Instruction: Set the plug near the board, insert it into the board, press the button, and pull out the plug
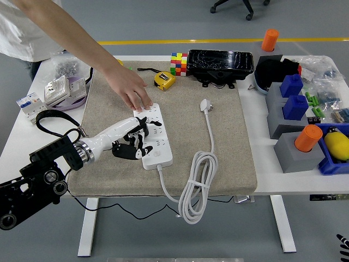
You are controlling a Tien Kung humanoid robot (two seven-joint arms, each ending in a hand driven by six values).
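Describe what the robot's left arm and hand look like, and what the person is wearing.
The left arm is black with round silver joint caps, a looping black cable and a white forearm shell; the left hand mixes black and white. The person's sleeve is white and short.
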